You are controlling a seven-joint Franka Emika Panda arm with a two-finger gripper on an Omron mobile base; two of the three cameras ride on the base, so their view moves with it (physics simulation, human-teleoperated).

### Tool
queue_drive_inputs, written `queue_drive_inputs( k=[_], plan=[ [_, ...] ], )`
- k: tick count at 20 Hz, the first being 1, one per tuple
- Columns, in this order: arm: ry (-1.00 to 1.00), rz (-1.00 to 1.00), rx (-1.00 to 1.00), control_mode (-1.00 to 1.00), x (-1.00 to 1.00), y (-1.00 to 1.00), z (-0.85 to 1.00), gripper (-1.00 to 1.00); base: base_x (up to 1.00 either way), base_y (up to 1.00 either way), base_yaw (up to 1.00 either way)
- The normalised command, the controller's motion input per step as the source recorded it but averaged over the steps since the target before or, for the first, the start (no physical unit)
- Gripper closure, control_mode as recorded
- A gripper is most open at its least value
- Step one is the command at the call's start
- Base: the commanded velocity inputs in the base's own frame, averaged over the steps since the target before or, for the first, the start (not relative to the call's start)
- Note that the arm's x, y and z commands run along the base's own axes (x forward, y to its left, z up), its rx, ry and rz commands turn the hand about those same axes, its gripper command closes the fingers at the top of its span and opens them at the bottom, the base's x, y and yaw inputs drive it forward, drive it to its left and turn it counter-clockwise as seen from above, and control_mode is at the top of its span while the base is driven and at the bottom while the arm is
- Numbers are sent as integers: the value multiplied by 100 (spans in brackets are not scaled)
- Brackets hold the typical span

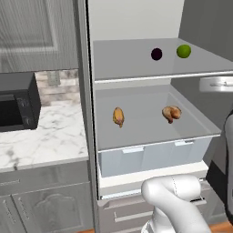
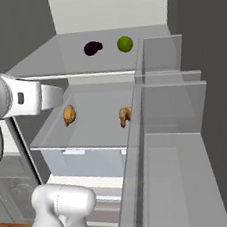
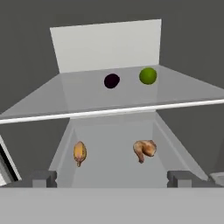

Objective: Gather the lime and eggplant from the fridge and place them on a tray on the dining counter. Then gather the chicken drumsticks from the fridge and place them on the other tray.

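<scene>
Open fridge (image 1: pixel 136 136), grey shelves, beside a marble counter (image 1: pixel 45 136) with microwave (image 1: pixel 18 102). My gripper (image 3: pixel 112 178) faces the shelves, jaws fully spread, holding nothing. Upper shelf: round green lime (image 3: pixel 148 75), dark glossy eggplant (image 3: pixel 111 81). Lower shelf: two browned drumsticks (image 3: pixel 79 152) (image 3: pixel 145 149), well apart.

A black microwave (image 1: pixel 17 101) is sitting on the marble desk (image 1: pixel 50 139), against a stone-tile backsplash (image 1: pixel 57 86). Grey cabinet doors (image 1: pixel 45 205) are showing below the desk and an upper cabinet (image 1: pixel 36 32) is hanging above it.
</scene>
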Motion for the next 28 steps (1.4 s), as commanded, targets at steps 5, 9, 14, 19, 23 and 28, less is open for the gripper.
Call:
queue_drive_inputs(
  k=[5, 9, 14, 19, 23, 28],
  plan=[
    [-5, 0, -2, -100, 21, 34, 31, -100, 0, 0, 0],
    [0, 0, 0, -100, 36, 5, 14, -100, 0, 0, 0],
    [0, 0, -3, -100, 37, 0, -3, -100, 0, 0, 0],
    [-4, 5, -8, -100, 28, 0, -4, -100, 0, 0, 0],
    [0, 5, -5, -100, 37, 6, 0, -100, 0, 0, 0],
    [0, 0, -2, -100, 65, 24, 0, -100, 0, 0, 0]
  ],
)
